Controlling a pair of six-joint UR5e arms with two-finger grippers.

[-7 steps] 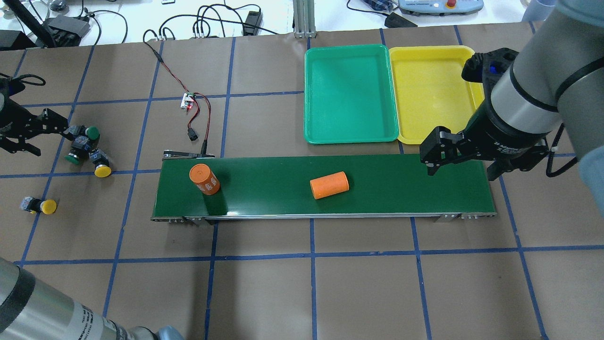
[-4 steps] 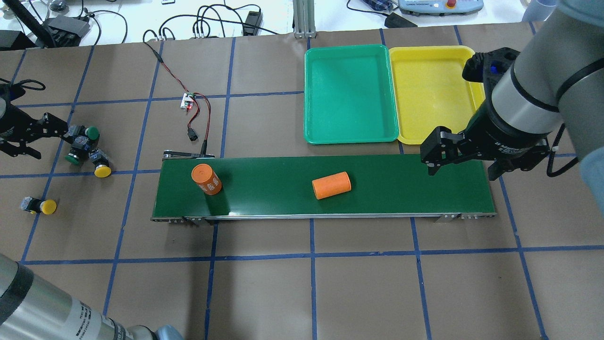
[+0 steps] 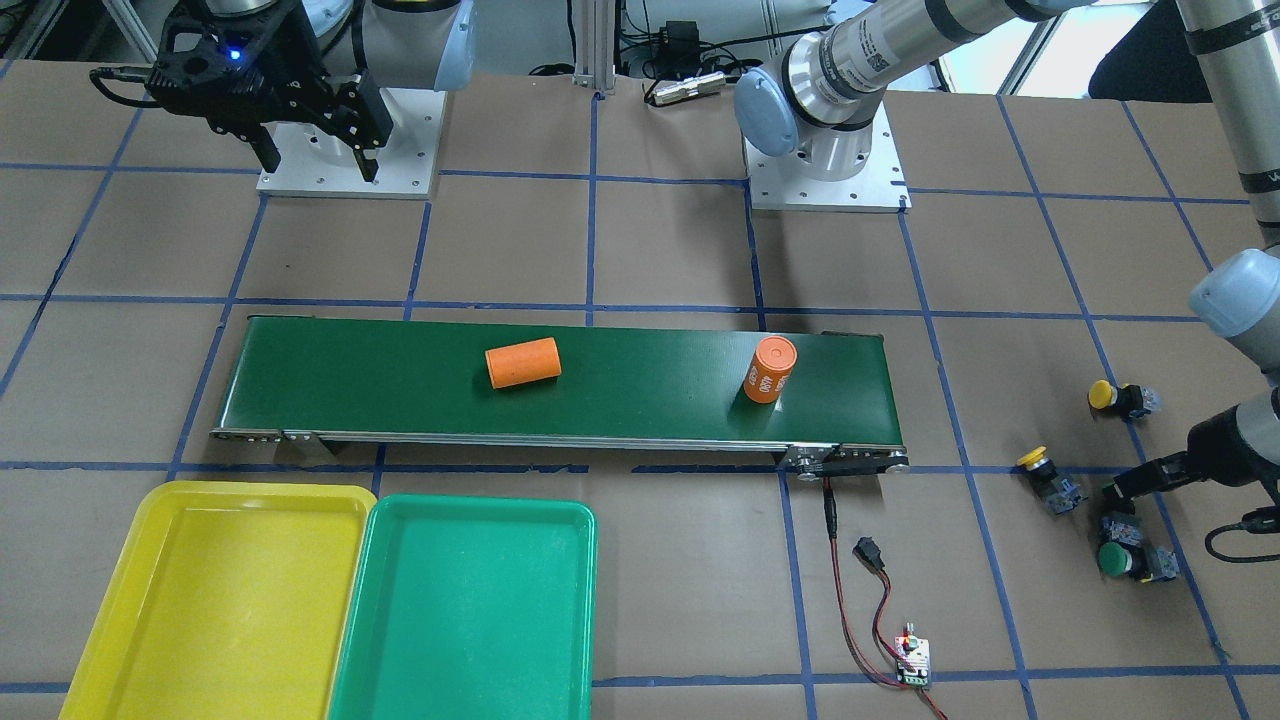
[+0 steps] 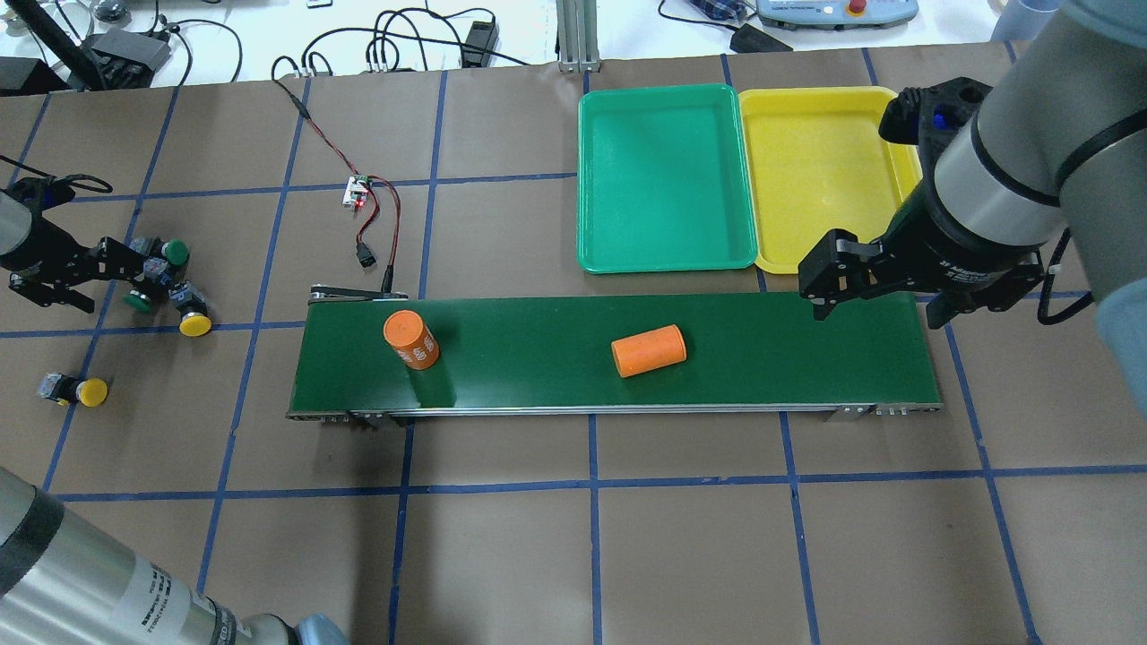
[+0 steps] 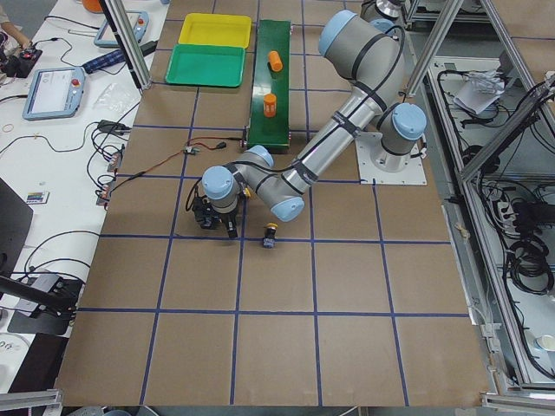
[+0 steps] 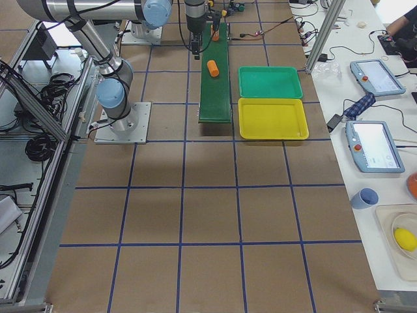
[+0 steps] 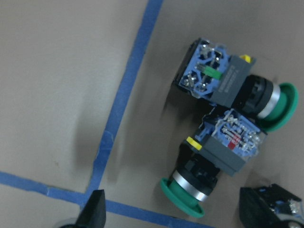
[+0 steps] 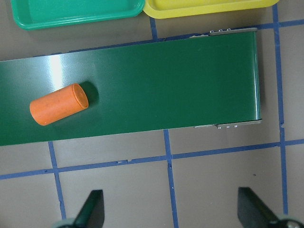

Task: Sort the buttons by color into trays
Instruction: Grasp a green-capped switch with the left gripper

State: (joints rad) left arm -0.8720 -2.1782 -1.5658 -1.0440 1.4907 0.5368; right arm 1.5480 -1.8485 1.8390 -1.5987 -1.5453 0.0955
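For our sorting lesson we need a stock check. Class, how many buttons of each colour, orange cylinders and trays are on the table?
Green buttons: 2
Yellow buttons: 2
Orange cylinders: 2
Trays: 2
Total: 8

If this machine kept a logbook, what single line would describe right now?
left tool open by green buttons | right tool open, raised near belt end | green tray, yellow tray empty | no button sorted
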